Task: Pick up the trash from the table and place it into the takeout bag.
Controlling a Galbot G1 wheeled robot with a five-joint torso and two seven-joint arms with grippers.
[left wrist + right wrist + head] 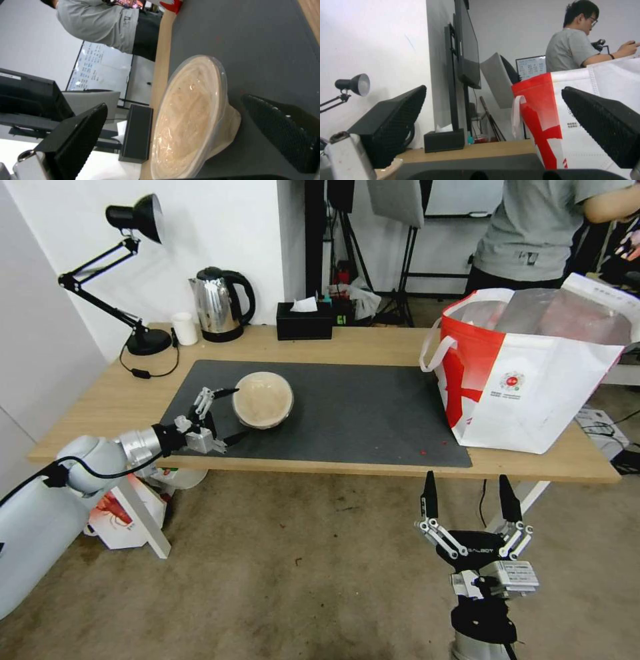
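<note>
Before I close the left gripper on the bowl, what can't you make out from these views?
- Inside of the takeout bag: head view, its foil lining and walls hide the contents.
- Far side of the beige bowl: left wrist view, its own rim hides it.
- Left gripper: head view, finger-to-bowl contact unclear.
- Right gripper: open, in front of the table edge.

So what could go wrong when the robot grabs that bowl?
The left gripper is open with its fingers either side of the beige bowl. The bowl's wall slopes and a thin clear film covers its top, so it might slip or squash when squeezed. The takeout bag stands far across the table, so the bowl could tip on the way. The right gripper is held open in front of the table edge.
</note>
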